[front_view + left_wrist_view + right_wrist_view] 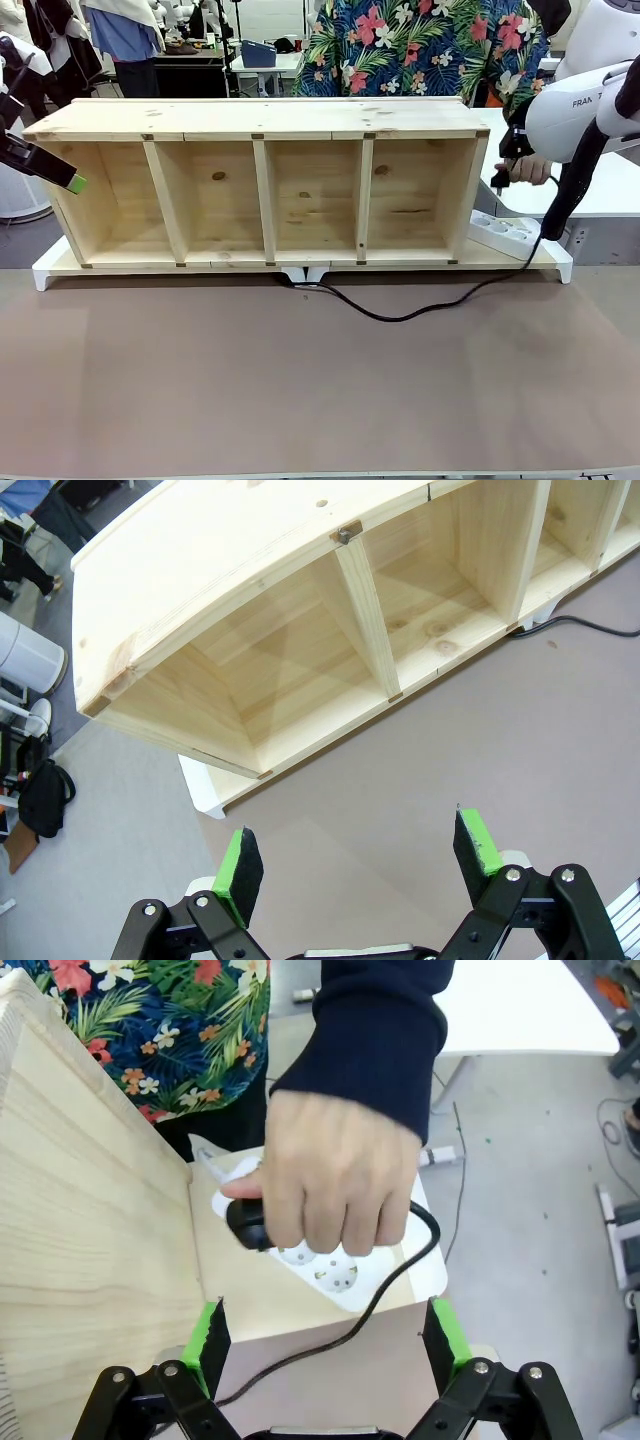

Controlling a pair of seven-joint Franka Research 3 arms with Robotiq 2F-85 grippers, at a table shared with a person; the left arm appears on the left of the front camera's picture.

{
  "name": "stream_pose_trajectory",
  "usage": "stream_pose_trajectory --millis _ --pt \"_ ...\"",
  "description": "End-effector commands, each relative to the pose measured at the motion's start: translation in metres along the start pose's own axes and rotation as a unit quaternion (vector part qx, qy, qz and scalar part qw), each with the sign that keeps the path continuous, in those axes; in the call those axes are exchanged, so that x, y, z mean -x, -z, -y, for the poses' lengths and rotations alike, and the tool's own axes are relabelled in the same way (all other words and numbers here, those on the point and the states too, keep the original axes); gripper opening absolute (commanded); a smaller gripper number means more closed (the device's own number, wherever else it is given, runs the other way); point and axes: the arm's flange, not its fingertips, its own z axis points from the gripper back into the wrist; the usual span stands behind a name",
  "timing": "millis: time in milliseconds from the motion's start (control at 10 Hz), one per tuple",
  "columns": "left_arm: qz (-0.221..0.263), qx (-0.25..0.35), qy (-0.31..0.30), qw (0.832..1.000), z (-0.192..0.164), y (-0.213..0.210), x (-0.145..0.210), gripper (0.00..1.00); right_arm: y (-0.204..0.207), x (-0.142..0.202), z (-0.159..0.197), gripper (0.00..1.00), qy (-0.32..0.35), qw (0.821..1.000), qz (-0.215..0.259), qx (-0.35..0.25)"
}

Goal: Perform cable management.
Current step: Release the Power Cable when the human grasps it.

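Brown table top (pixel 300 400) lies closest, and the cable (pixel 400 312) snakes across it from under the wooden shelf box (pixel 265 190) to the right. Over the white power strip (pixel 335 1275), a person's hand (pixel 335 1185) grips its black plug (pixel 248 1225). Both the left gripper (pixel 360 860) and right gripper (pixel 325 1335) hang wide apart, grasping nothing.

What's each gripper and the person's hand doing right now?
Left gripper: open, empty.
Right gripper: open, empty.
Person's hand: holding the cable plug above the power strip.
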Motion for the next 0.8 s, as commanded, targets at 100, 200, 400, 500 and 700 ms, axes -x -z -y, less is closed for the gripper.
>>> stream_pose_trajectory --millis 100,200,400,500,700 --pt "0.003 -0.001 -0.001 1.0 0.0 -0.0004 0.0002 1.0 0.0004 0.0004 -0.0008 1.0 0.0 1.0 -0.001 0.0" --pt "0.003 -0.001 -0.001 1.0 0.0 -0.0004 0.0002 1.0 0.0004 0.0004 -0.0008 1.0 0.0 1.0 -0.001 0.0" --pt "0.003 -0.001 -0.001 1.0 0.0 -0.0004 0.0002 1.0 0.0004 0.0004 -0.0008 1.0 0.0 1.0 -0.001 0.0" --pt "0.003 -0.001 -0.001 1.0 0.0 -0.0004 0.0002 1.0 0.0004 0.0004 -0.0008 1.0 0.0 1.0 -0.001 0.0" --pt "0.003 -0.001 -0.001 1.0 0.0 -0.0004 0.0002 1.0 0.0004 0.0004 -0.0008 1.0 0.0 1.0 -0.001 0.0"
